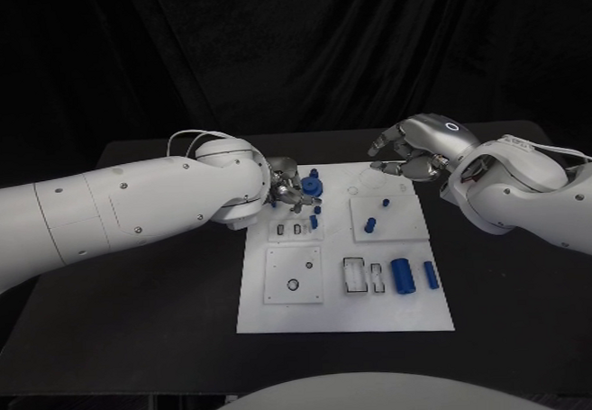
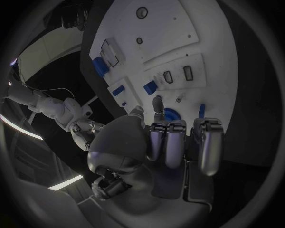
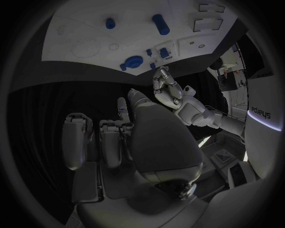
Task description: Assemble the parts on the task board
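Task board (image 1: 341, 316) between two hovering robot hands

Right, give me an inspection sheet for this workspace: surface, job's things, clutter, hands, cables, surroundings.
Surface: black table, bare around the board.
Job's things: white task board lies mid-table; blue parts on it, including a blue gear at its far edge and a blue cylinder beside the near slots.
Clutter: nothing seen.
Hands: left hand at the blue gear, grip unclear; right hand curled over the board's far right corner, holding nothing visible.
Cables: white cable loops at the left wrist.
Surroundings: black curtain behind.
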### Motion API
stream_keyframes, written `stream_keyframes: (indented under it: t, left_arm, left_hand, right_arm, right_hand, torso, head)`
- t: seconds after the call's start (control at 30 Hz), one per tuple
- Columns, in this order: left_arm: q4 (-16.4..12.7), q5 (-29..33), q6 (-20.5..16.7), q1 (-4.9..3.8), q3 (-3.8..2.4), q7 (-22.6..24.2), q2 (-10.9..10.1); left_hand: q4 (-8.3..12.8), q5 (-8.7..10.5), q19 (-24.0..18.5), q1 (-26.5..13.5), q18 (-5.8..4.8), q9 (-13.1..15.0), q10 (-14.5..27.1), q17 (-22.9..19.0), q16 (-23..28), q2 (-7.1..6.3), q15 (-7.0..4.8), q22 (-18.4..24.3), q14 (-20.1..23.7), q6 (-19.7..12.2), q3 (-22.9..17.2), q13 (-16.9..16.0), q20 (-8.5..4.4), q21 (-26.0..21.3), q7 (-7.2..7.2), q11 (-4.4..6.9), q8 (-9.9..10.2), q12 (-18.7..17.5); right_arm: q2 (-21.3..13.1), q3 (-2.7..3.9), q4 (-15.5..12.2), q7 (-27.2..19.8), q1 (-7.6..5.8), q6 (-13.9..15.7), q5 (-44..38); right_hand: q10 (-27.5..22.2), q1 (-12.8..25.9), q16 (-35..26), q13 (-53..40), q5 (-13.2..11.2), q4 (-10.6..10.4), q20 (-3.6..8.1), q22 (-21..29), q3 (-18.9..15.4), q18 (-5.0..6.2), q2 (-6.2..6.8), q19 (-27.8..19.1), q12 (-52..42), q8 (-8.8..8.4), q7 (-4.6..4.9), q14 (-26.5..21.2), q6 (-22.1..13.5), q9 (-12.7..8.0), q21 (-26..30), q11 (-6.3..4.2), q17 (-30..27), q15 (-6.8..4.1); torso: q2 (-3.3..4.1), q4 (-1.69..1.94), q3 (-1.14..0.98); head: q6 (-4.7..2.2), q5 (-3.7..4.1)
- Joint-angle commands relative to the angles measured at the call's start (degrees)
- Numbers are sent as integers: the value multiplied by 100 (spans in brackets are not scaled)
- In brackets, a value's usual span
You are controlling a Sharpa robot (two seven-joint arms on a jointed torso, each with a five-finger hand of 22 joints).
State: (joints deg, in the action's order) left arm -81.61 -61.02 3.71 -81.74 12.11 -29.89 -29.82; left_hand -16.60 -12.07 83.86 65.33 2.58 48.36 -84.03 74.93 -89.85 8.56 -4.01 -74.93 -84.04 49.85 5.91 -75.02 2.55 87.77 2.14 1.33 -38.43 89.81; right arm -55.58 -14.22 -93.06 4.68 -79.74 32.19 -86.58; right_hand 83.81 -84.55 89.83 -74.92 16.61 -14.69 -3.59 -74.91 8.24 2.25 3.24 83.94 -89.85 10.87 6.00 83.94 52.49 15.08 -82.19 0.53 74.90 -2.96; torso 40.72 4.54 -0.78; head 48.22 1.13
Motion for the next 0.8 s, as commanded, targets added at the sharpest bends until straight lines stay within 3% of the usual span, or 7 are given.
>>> stream_keyframes:
  t: [0.03,0.4,0.5,0.8]
  left_arm:
    - [20,-68,268,-1,-5,-295,71]
    - [147,-69,256,19,-5,-308,224]
    - [177,-69,242,33,-5,-271,246]
    - [247,-69,243,101,-4,-187,311]
  left_hand:
    - [3,-63,204,-66,-117,42,-597,1507,-15,16,-51,-1020,-596,9,44,-1498,-48,5,-27,54,56,19]
    - [19,-170,197,-88,-112,130,-597,1507,-15,25,-69,-999,-596,65,67,-1498,-68,-11,-44,71,147,19]
    - [34,-116,183,-43,-106,163,-597,1507,-15,62,-74,-978,-596,69,31,-1498,-76,-26,-45,75,231,19]
    - [54,-95,184,11,-106,191,-597,1507,-15,82,-76,-975,-596,88,-13,-1498,-80,-34,-41,74,354,19]
  right_arm:
    - [0,4,-12,149,21,-27,-73]
    - [5,4,-28,98,49,29,-96]
    - [17,4,-25,90,50,36,-97]
    - [25,4,-22,74,51,67,-98]
  right_hand:
    - [619,-57,17,-1508,27,6,-18,-1242,20,-22,13,154,-15,-12,6,606,24,-7,25,37,1510,44]
    - [619,-50,17,-1508,102,0,-29,-1230,32,-14,-2,135,-15,-22,17,606,28,-23,61,50,1510,55]
    - [619,-54,17,-1508,123,3,-31,-1219,37,-6,-3,118,-15,-24,19,606,29,-27,93,51,1510,57]
    - [619,-57,17,-1508,148,6,-36,-1196,42,11,0,79,-15,-29,22,606,32,-34,162,55,1510,61]
  torso:
    - [10,-12,-9]
    - [0,5,-17]
    - [-4,15,-15]
    - [-2,-6,-13]
  head:
    - [16,-8]
    - [73,68]
    - [62,76]
    - [104,74]
